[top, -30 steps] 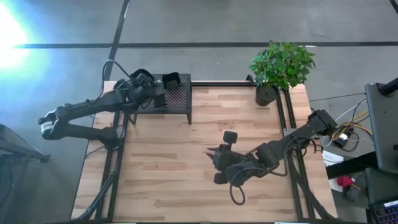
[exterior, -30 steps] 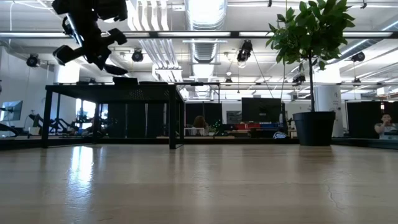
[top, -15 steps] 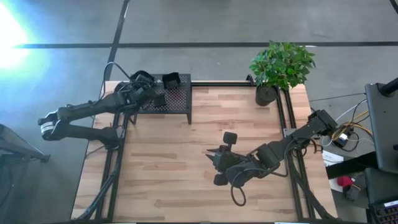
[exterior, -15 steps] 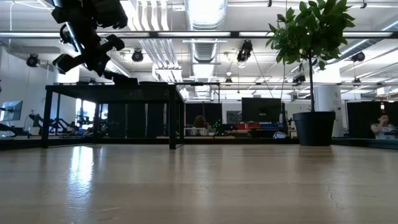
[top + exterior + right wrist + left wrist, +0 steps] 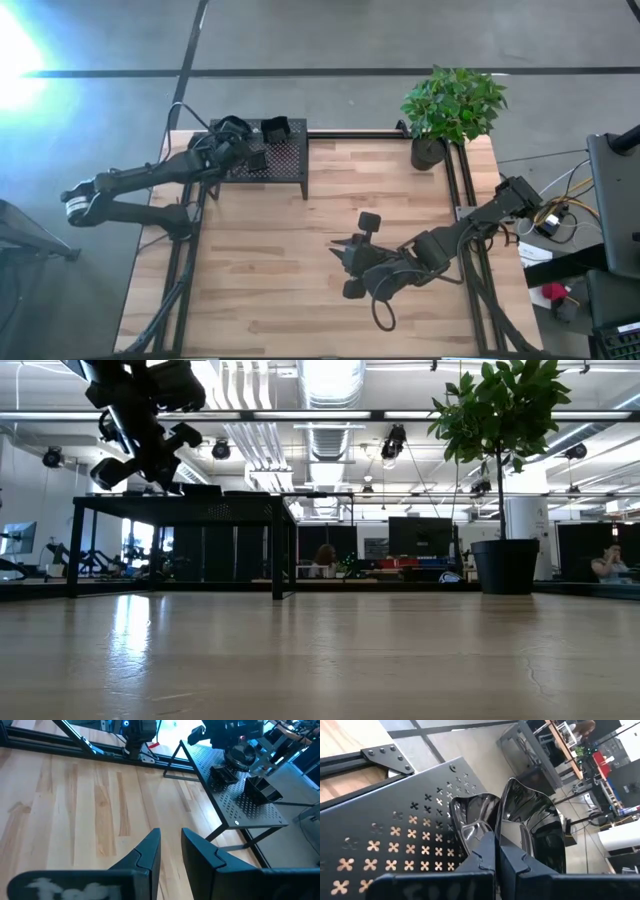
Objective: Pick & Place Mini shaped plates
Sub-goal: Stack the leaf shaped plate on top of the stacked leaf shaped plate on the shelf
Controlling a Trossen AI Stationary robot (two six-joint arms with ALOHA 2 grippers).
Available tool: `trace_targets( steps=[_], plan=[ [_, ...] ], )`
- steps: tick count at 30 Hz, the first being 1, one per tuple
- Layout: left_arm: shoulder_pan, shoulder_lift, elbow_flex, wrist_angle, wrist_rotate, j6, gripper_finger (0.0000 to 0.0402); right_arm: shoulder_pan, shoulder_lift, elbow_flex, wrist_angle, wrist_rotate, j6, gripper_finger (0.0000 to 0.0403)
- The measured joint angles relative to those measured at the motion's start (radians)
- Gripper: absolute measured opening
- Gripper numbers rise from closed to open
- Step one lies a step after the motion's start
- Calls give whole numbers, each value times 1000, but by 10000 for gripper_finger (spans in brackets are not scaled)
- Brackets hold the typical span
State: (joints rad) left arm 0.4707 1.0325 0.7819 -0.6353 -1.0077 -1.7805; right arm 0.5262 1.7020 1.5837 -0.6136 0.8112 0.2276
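Place stage: left gripper (image 5: pixel 495 851), fingers pressed together, over the mini shaped plates (image 5: pixel 530 827) on the perforated stand (image 5: pixel 275 160), upper left. Next: spread, release the held plate. Right gripper (image 5: pixel 170 851), narrowly parted, waits mid-desk.

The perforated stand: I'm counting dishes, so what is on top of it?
On the perforated stand, two mini shaped plates show. The left gripper holds a third plate at the stand, beside those two.
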Motion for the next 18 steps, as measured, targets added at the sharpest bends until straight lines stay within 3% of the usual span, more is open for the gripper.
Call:
trace_targets(
  steps=[13,18],
  plan=[
    [3,-1,0,7,-26,51,0,13,0,0,6,0,0,72],
    [15,-1,-1,15,7,49,1,13,0,0,11,0,0,72]
  ],
)
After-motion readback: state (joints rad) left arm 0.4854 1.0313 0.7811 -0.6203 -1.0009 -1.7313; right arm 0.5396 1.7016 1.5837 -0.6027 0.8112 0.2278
